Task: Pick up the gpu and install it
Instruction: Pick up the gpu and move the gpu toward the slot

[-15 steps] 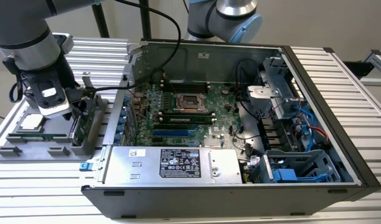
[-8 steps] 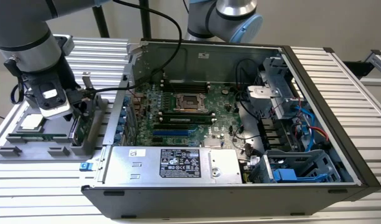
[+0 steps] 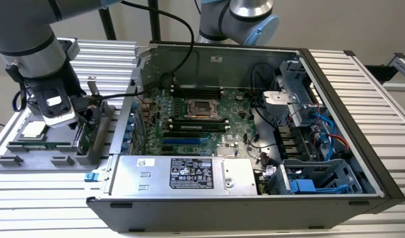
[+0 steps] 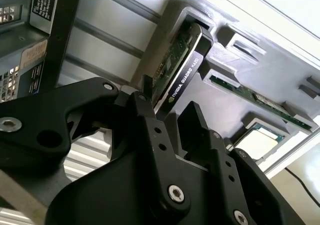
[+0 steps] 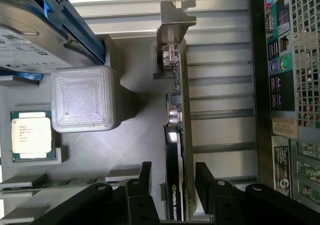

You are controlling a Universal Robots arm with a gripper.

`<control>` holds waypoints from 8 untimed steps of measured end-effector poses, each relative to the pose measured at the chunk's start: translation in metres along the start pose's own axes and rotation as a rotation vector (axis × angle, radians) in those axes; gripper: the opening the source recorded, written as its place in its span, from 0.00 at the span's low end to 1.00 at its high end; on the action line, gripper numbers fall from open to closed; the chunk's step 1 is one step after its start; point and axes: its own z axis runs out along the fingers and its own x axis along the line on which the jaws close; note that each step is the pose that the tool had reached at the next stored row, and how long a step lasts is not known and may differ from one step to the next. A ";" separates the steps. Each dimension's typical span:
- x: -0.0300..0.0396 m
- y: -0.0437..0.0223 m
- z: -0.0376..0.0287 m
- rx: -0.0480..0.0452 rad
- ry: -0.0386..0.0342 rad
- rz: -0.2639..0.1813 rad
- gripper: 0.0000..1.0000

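While the gpu (image 5: pixel 176 120) stands on edge in its grey holder (image 5: pixel 135 140), green board, black cooler, silver bracket (image 5: pixel 172 32) at one end, the hand (image 5: pixel 173 169) straddles it, fingers (image 5: pixel 146 177) apart and gripping nothing. A processor chip (image 5: pixel 31 135) lies nearby; the open computer case (image 3: pixel 255 198) stands beside the holder.

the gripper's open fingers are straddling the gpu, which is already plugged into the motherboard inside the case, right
Not right about the place. The gpu stands on edge in the gray holder outside the case, as the first wrist view shows. The gripper does straddle it with open fingers.
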 end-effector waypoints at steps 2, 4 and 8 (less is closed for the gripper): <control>0.0000 0.0000 0.0007 0.0000 -0.0001 0.000 1.00; 0.0000 -0.0001 0.0012 -0.0001 -0.0001 0.000 1.00; 0.0000 -0.0001 0.0016 0.0000 0.0000 0.000 1.00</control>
